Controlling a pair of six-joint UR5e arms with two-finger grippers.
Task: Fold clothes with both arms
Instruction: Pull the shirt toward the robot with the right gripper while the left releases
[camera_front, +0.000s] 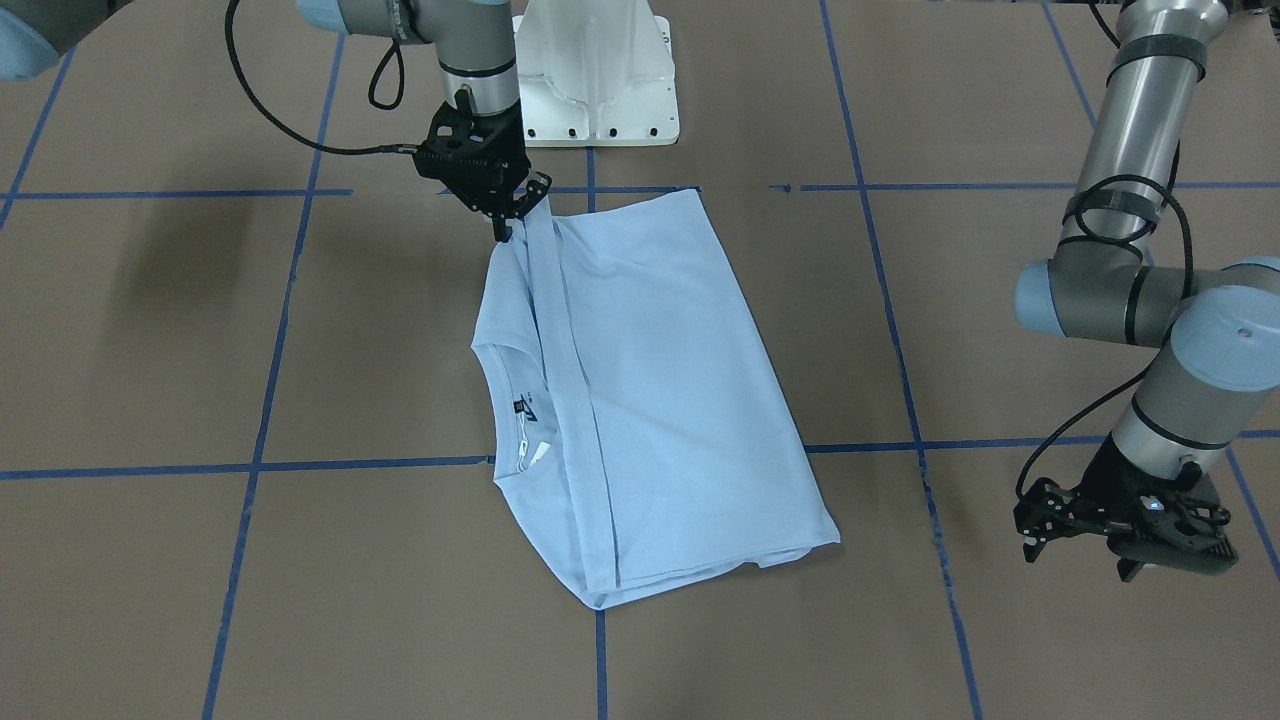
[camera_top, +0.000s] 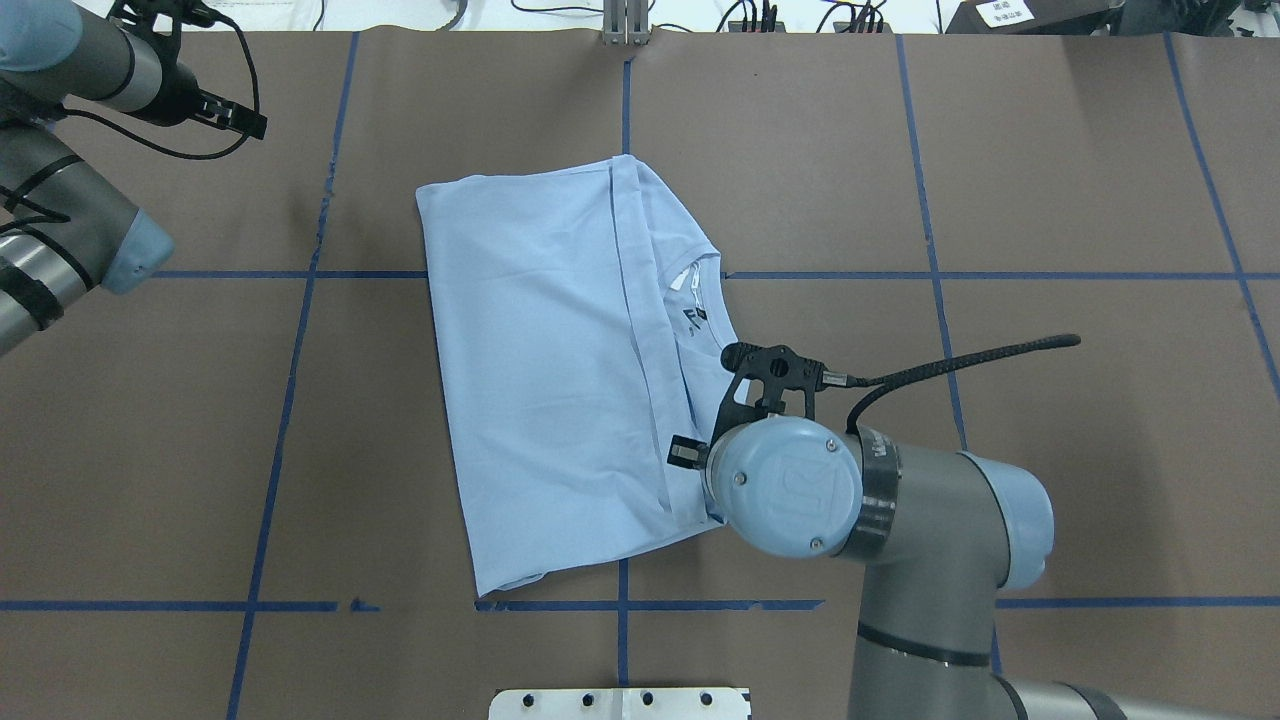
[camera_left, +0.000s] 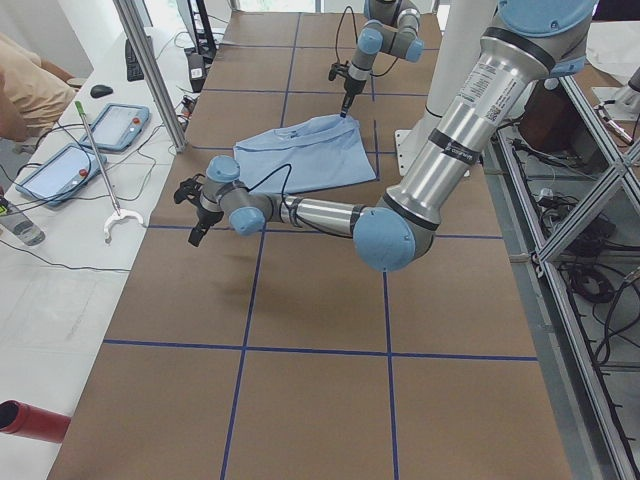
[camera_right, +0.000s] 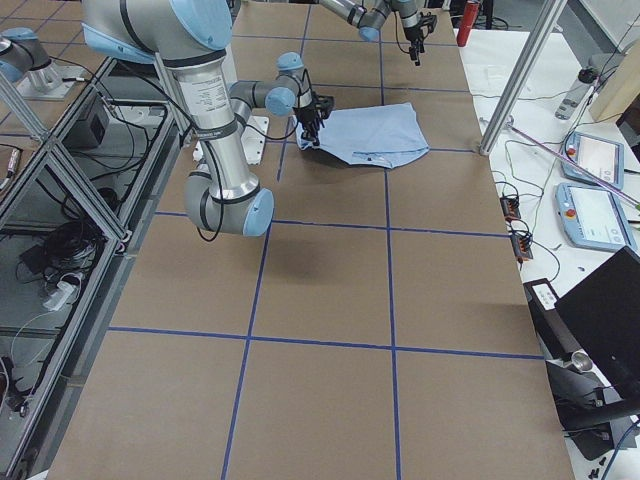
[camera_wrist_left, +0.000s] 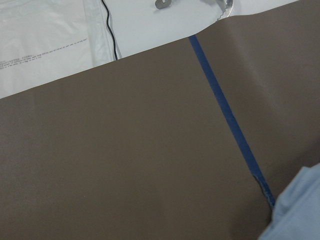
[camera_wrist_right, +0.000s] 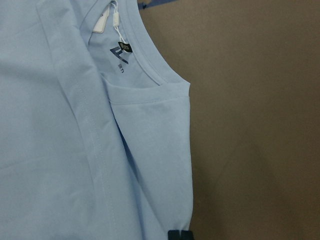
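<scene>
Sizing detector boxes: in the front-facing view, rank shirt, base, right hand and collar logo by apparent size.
1. shirt
2. base, though cropped by the top edge
3. right hand
4. collar logo

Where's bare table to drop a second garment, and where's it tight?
Free: far-right squares of the brown blue-taped table, past the collar of the light blue T-shirt; plus squares between its opposite edge and the silver-grey left arm. Tight: shirt's near corner, pinched by the black right end effector; table beyond the shirt's far-left corner, under the left end effector.
</scene>
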